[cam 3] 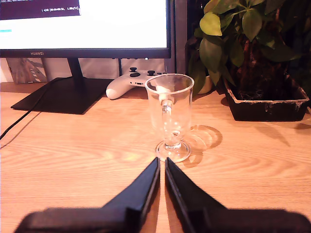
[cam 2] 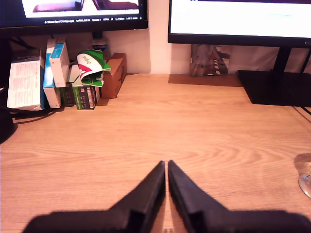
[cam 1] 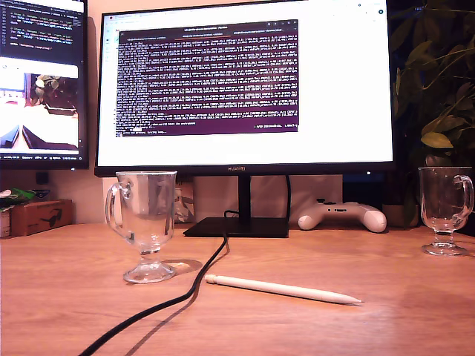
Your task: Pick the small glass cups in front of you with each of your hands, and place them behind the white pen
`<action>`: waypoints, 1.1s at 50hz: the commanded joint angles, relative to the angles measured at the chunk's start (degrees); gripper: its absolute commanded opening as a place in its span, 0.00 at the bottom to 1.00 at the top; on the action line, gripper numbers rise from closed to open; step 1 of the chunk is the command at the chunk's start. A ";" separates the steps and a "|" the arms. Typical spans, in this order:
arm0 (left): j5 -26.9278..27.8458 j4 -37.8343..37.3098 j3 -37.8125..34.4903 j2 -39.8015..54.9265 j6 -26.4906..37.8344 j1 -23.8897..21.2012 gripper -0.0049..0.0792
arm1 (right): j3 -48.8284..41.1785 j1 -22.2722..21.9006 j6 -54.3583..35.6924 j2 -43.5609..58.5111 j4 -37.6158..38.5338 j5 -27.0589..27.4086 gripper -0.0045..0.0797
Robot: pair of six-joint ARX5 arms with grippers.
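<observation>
My first tool [cam 2: 166, 167] sits low over the bare wooden desk [cam 2: 160, 131], its two black fingers pressed nearly together with only a thin slit between them, holding nothing. My second tool [cam 3: 162, 164] is the same: fingers almost touching, nothing between them, tips pointing at the base of a clear glass footed cup [cam 3: 170, 116] that stands upright just beyond them, its loop handle turned toward me.

In the exterior view neither tool shows. Nearest the desk's front edge, a black cable [cam 1: 159, 308] runs from the front up toward the monitor stand. Just beside it lies the slim white pen [cam 1: 282, 289], flat on the desk, tapered tip toward the exterior view's right. Slightly behind the pen's blunt end, on the far side of the cable, stands the other clear glass footed cup [cam 1: 145, 222], upright, handle toward the exterior view's left. The cup my second tool faces [cam 1: 445, 208] stands farther back near the desk's edge at the exterior view's right, well apart from the pen, handle toward that same side.

In the first wrist view only a sliver of a round glass base [cam 2: 305, 177] shows at the picture's edge.

Farther back rest a white game controller [cam 1: 343, 216] and the black stand [cam 1: 237, 226] of a large lit monitor [cam 1: 245, 85]. A potted green plant [cam 3: 252, 53] in a dark tray stands behind the second cup, and a row of small boxes [cam 2: 63, 75] lines the desk's back edge beneath another screen.
</observation>
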 commanded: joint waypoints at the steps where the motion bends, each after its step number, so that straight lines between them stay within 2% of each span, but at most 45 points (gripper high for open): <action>1: 0.04 -0.98 -1.53 -0.50 -0.20 0.07 0.04 | -0.63 -0.17 0.13 -0.33 0.52 0.04 0.04; 26: 0.11 -0.96 -1.53 -0.50 -0.42 0.07 0.04 | -0.63 -0.15 0.35 -0.33 0.52 -0.04 0.04; 31: 1.75 -0.90 -1.53 -0.50 -2.91 0.07 0.04 | -0.63 -0.02 6.10 -0.33 0.63 -1.55 0.04; 36: 5.90 -0.72 -1.53 -0.50 -9.31 0.07 0.04 | -0.59 -0.02 13.60 -0.33 0.98 -4.46 0.04; 37: 6.69 -0.66 -1.53 -0.50 -11.85 0.07 0.04 | -0.59 -0.02 18.91 -0.33 1.38 -5.14 0.04; 39: 8.72 -0.26 -1.53 -0.50 -11.85 0.07 0.04 | -0.59 -0.02 22.64 -0.33 2.49 -6.91 0.04; 40: 9.62 0.15 -1.53 -0.50 -16.81 0.07 0.04 | -0.59 -0.02 24.74 -0.33 3.08 -7.85 0.04; 41: 9.97 0.66 -1.53 -0.50 -17.20 0.07 0.04 | -0.59 -0.02 25.90 -0.33 3.56 -8.83 0.04; 46: 17.46 4.24 -1.44 -0.50 -22.18 0.04 0.04 | -0.07 -0.02 31.54 -0.33 5.42 -12.70 0.04; 50: 23.82 6.56 -1.11 -0.50 -24.46 0.04 0.04 | 2.03 0.22 33.66 -0.28 3.06 -12.83 0.04; 55: 28.63 6.25 0.13 -0.24 -27.82 -0.13 0.04 | 6.86 0.44 32.68 0.76 -3.17 -12.04 0.04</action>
